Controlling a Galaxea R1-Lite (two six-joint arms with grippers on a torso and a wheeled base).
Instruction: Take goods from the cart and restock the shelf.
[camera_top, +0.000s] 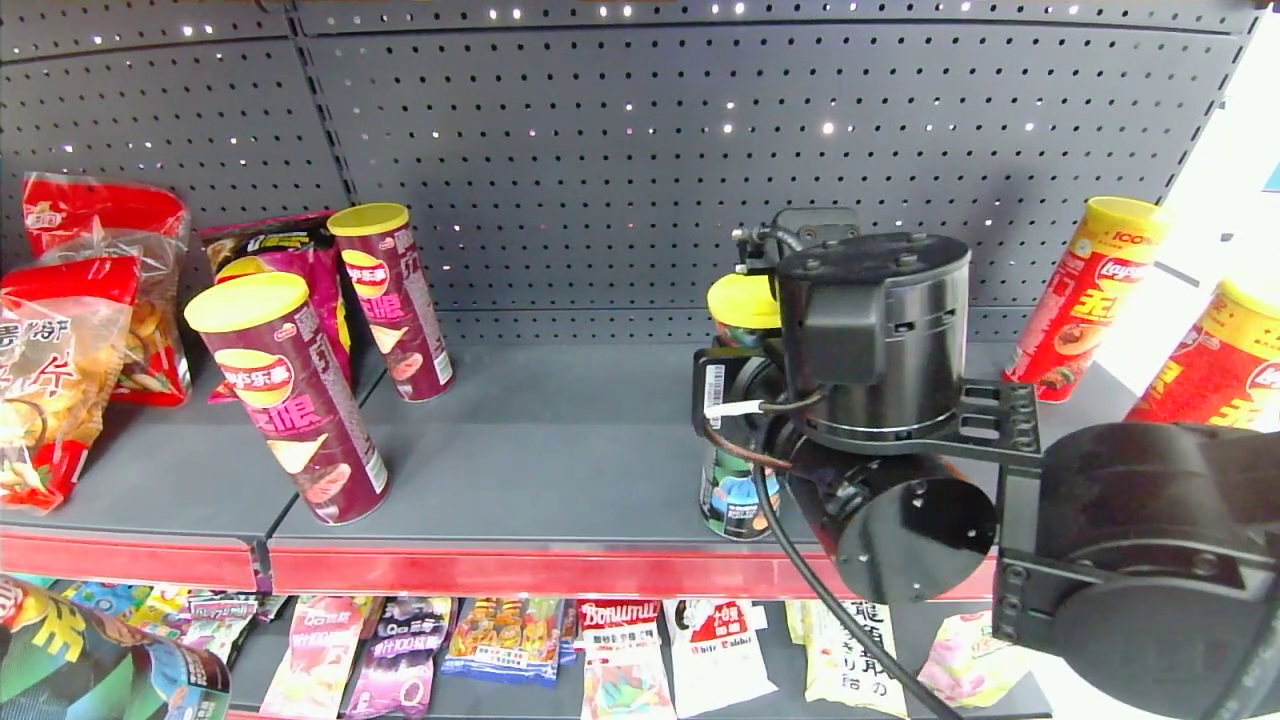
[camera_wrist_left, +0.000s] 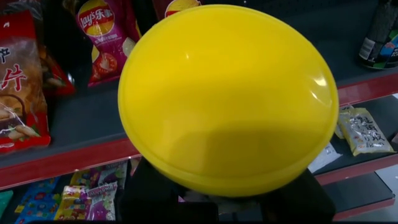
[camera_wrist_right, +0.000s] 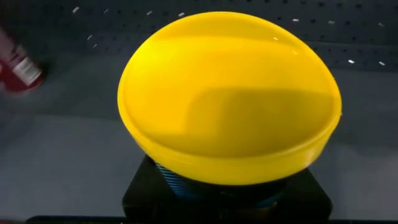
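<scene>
1. The step in hand looks like the set-down. The right claw (camera_top: 728, 400) is closed around the middle of a dark can (camera_top: 730, 500) with a yellow lid, and the can is upright on the shelf (camera_top: 560, 450).
2. The dark can is close to the shelf's red front edge. Its base looks to be at the board, though the head view does not show whether it is bearing fully on it.
3. It occupies the open middle stretch, well apart from the purple cans (camera_top: 290, 400) on the left and the red cans (camera_top: 1085, 290) on the right. The gap would also take more stock.
4. The left claw (camera_wrist_left: 221, 202) is out in front of the shelf, toward the side with the snack bags (camera_top: 60, 350), with a second can (camera_wrist_left: 227, 99) in it. The lid hides the fingers, but nothing else supports the can there, so it is judged to be gripped.
5. The restocking seems only partly done, with one can nearly delivered and one waiting.
6. The next move calls for letting the dark can rest flat and then opening the right claw just enough to clear its sides.
7. The arm should then back straight out toward the robot (any sideways drift could topple such a tall, narrow can).
8. Nudging the can deeper first may be wise, given how near the front edge it stands. After that, the left arm's can could go beside it.
</scene>
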